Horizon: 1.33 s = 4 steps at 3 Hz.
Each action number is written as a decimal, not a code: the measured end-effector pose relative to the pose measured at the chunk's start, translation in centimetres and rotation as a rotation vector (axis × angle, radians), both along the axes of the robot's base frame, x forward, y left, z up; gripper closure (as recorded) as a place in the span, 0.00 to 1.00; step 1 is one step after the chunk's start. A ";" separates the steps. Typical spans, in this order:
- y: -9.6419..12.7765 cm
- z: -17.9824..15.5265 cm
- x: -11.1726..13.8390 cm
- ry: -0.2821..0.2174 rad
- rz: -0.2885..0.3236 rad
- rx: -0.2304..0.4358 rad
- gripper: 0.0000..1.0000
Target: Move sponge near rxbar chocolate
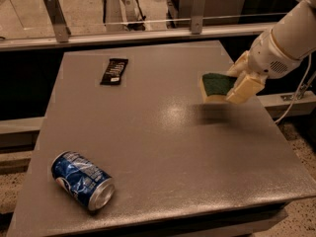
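- Lettering shows as small pale marks on the black-brown wrapper of the rxbar chocolate (114,71), but none of it can be read.
- Markings on the blue soda can (82,179) are white swirls and patches. No brand name can be made out on it.
- The arm (291,38) comes in from the upper right of the picture. It is a thick white limb angled down and toward the picture's left, ending in a rounded white wrist.
- The end effector (232,84) hangs over the right part of the grey bench (163,147). Its two tan fingers (244,88) are closed on the sponge (216,85), one on the side nearer the camera and one on the farther side.
- The sponge sits at the fingertips with its dark green top up and its pale yellow base below. It sticks out from the end effector toward the picture's left. It is held clear of the bench, with a soft shadow on the surface just below it.
- The rxbar chocolate lies flat on the bench, well apart from the end effector, toward the picture's left and slightly farther from the camera.
- The soda can lies on its side, far from the end effector, near the bench's front left corner, with a closed silver end facing the camera.
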<state>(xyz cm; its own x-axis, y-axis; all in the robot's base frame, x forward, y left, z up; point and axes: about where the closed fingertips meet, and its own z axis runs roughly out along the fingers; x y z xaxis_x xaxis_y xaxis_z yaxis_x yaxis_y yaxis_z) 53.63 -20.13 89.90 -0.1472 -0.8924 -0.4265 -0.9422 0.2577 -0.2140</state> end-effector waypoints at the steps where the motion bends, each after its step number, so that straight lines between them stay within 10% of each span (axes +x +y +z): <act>1: 0.0 0.0 0.0 0.000 0.000 0.000 1.00; 4: 6.6 -2.5 6.7 -0.036 0.090 0.074 1.00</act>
<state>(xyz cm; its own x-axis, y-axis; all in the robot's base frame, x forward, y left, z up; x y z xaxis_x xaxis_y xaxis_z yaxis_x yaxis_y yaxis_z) 60.33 -13.50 87.36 -0.0515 -0.8673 -0.4951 -0.9542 0.1891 -0.2319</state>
